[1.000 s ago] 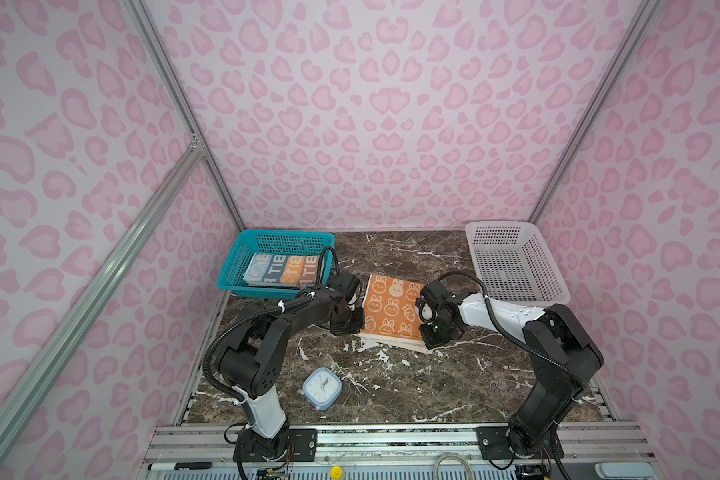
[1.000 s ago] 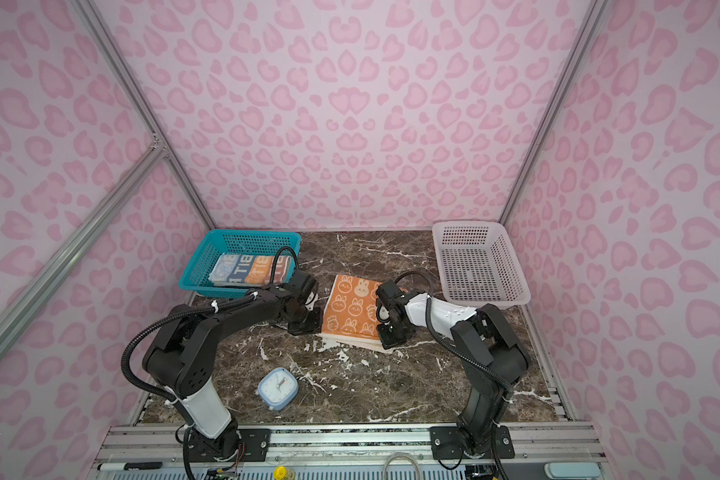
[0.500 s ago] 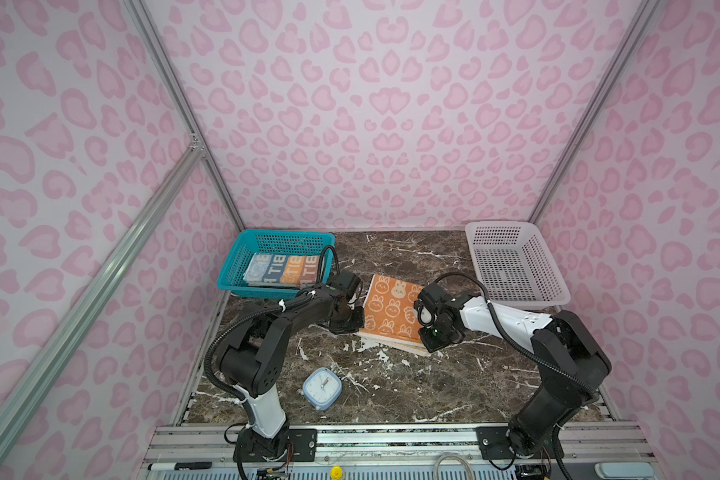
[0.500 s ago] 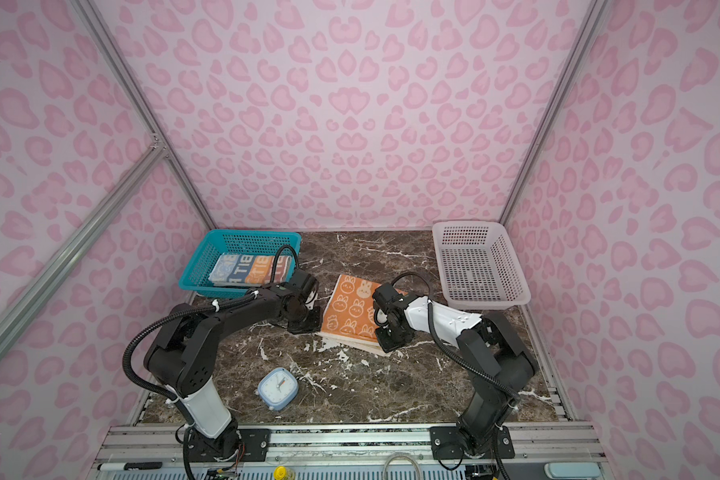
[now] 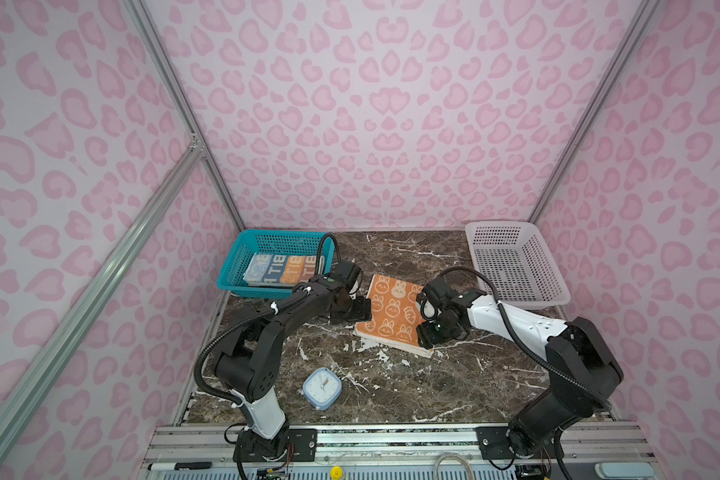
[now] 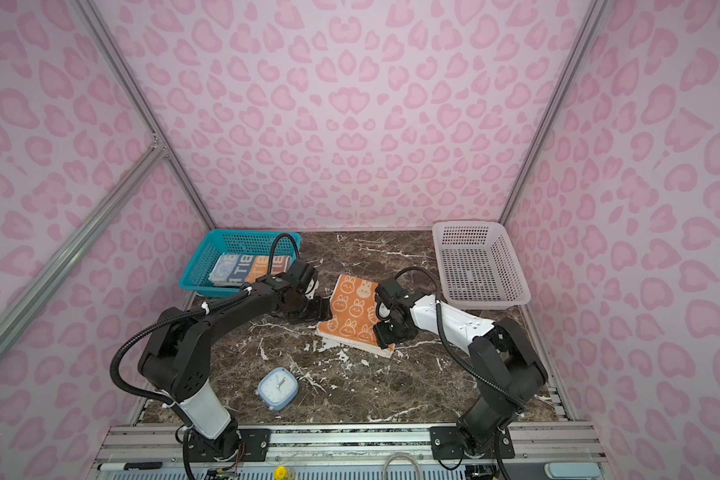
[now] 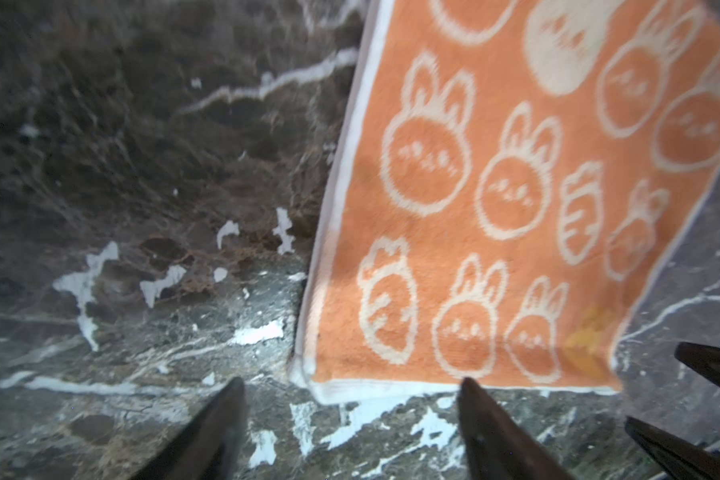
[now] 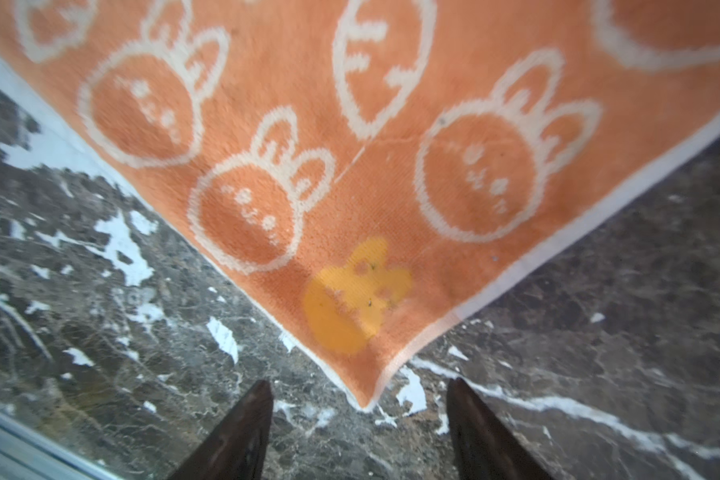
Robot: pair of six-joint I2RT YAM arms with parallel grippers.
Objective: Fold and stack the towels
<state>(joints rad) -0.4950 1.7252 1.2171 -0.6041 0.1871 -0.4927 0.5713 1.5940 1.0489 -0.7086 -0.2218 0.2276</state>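
Top views both show one clock (image 5: 322,389) nearest, alone on the tabletop (image 5: 454,382). Beyond it, mid-tabletop, the orange towel (image 5: 393,316) lies flat. A second layer shows under its near edge, so it reads as folded once. The two arms flank it.

In the left wrist view the left hand (image 7: 352,386) has its fingers apart with nothing between them, and a towel corner lies just ahead of the tips. In the right wrist view the right hand (image 8: 358,386) is likewise apart and empty. Another corner points into its gap but is not gripped.

Farther back on the left, the teal basket (image 5: 233,266) holds the striped towel (image 5: 283,268), lying flat inside. Farther back on the right stands the white basket (image 5: 499,225), with no cloth showing in it.

The step in hand looks like folding the orange towel: one fold is down and neither hand holds cloth. Next, both hands would need to close on matching corners for another fold, or one would lift the towel to a stack. Either grip should take both layers, or the fold may open.

Count: two towels in sight, two baskets, two hands, one clock. I cannot find a third towel.
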